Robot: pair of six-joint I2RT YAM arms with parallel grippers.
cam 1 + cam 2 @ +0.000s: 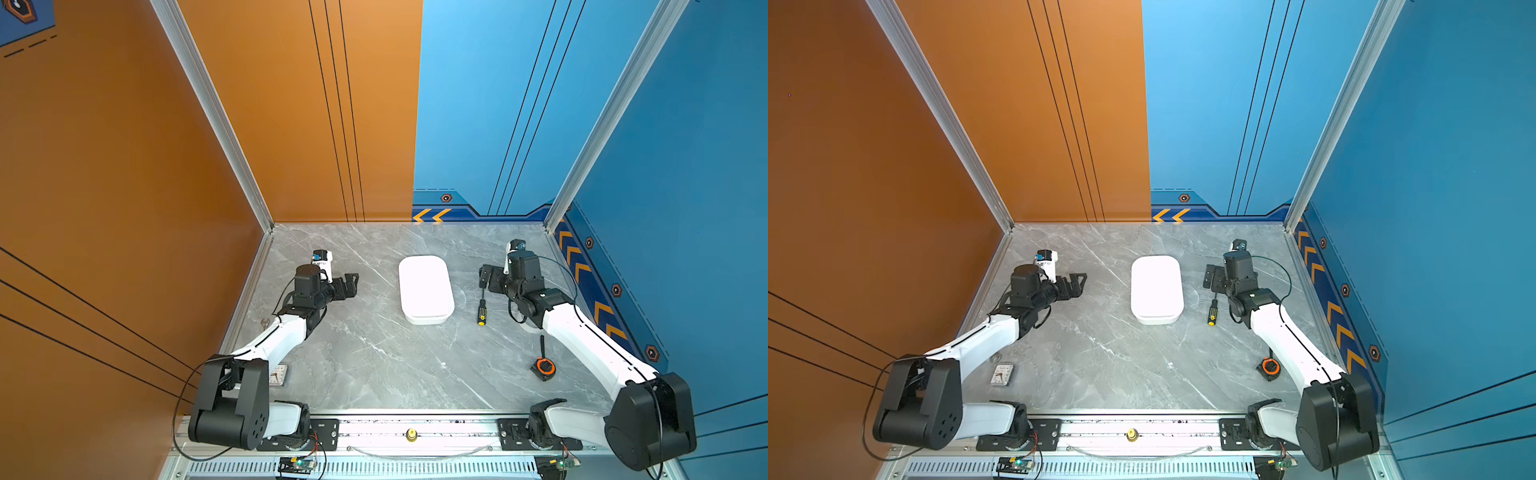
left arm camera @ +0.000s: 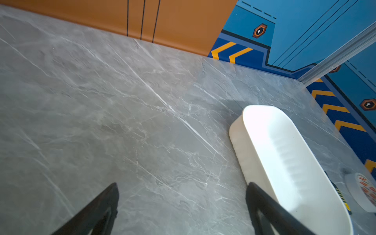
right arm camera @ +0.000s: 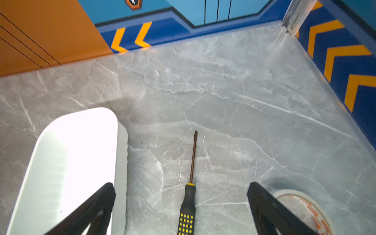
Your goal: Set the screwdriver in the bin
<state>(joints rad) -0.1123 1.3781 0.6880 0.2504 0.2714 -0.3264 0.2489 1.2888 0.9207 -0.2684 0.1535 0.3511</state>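
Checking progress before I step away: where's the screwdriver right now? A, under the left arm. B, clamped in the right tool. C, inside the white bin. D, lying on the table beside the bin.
D: the screwdriver lies flat on the table, apart from the bin, with the right tool open above it.

The table (image 1: 374, 365) bears an orange-ringed gadget (image 1: 544, 367), tape roll (image 3: 313, 211), perhaps a wrench (image 1: 264, 322).
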